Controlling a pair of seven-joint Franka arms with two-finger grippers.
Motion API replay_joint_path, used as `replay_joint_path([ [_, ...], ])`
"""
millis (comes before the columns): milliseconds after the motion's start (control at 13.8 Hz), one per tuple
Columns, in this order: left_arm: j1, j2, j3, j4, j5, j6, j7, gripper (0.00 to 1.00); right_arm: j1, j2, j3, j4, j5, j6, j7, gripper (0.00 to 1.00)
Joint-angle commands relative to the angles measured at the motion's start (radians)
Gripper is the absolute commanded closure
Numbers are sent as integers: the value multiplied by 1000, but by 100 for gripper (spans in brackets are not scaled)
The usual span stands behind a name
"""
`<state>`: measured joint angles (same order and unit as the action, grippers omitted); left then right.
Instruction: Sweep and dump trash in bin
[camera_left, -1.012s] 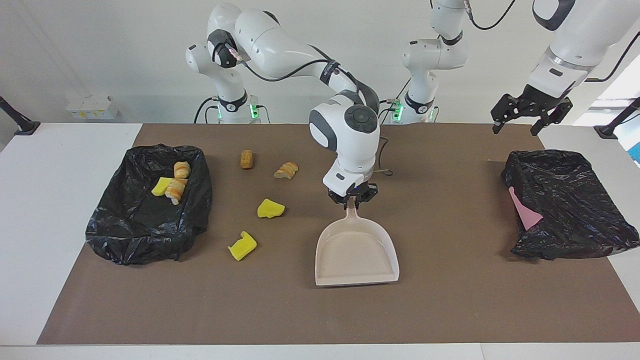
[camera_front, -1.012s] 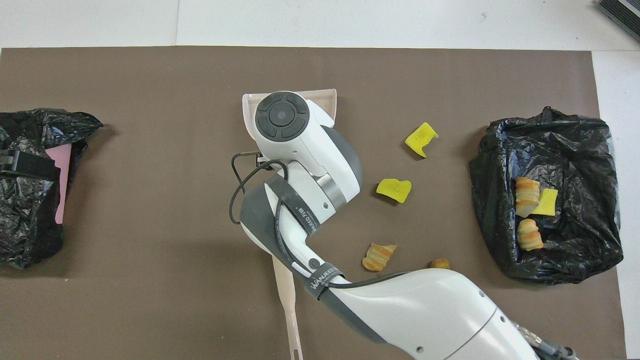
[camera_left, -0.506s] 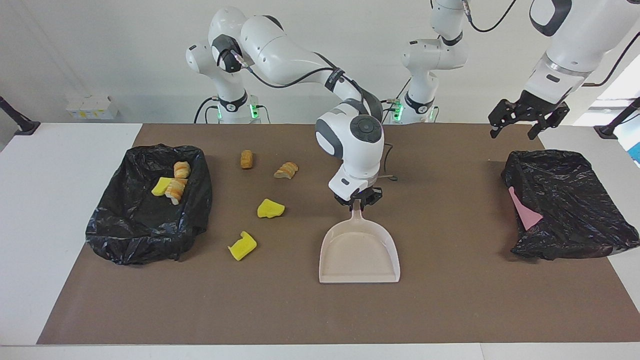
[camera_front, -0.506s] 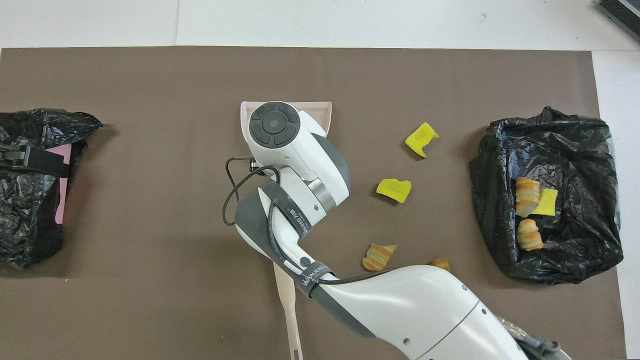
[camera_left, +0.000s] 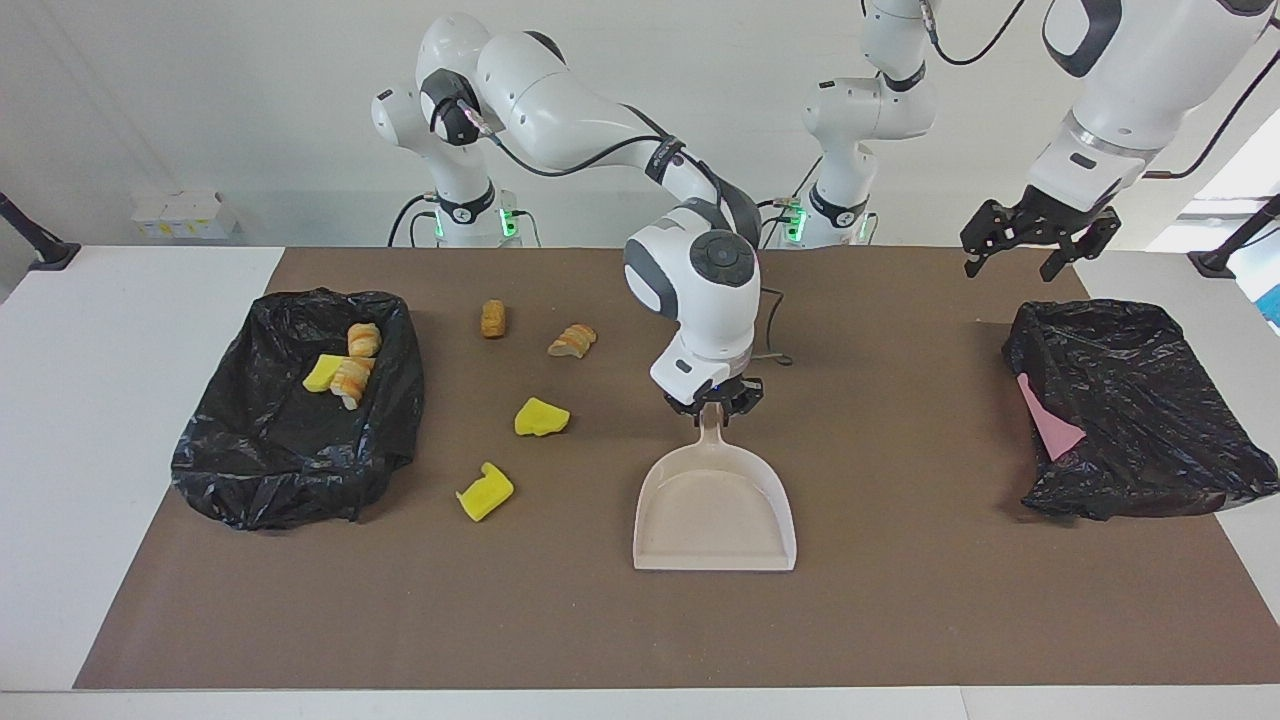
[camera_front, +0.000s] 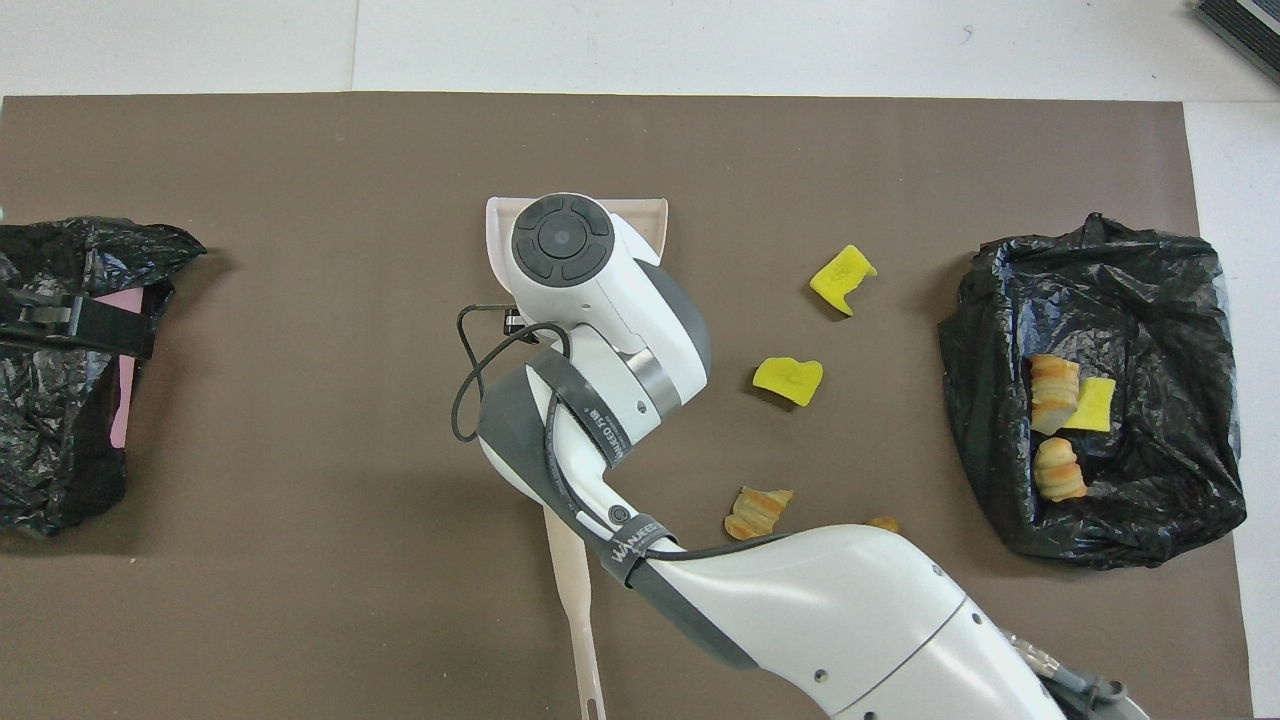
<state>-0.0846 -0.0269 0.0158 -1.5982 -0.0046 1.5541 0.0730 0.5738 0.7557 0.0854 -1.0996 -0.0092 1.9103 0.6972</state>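
Observation:
The pale pink dustpan lies flat on the brown mat, mouth away from the robots. My right gripper is down at its handle, near the pan. Four pieces of trash lie loose on the mat: two yellow wedges and two tan lumps. The bin, lined with a black bag, sits at the right arm's end with three pieces in it. My left gripper hangs open in the air, holding nothing.
A second black bag with a flat pink sheet lies at the left arm's end. A long pale handle shows from under the right arm, running toward the robots. White table borders the mat.
The right wrist turned a little and the dustpan shifted slightly on the mat. The left gripper drifted toward the table's middle. The trash has not moved.

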Motion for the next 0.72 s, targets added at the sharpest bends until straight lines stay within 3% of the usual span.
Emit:
replay_joint_path([
  [0,-14,-44,9,-57,9,20,-1,0,-17,-65,7,-37,34,6,19,18],
  [145,-11,-44,10,-57,9,18,-2,0,-18,-131,1,-110,32,0,68,0],
  [362,-6,-44,9,-59,9,20,-5,0,-26,-303,2,-270,31,-8,74,0],
  [651,-20,-25,9,-54,11,30,-10,0,14,-573,8,-599,32,-8,70,0],
])
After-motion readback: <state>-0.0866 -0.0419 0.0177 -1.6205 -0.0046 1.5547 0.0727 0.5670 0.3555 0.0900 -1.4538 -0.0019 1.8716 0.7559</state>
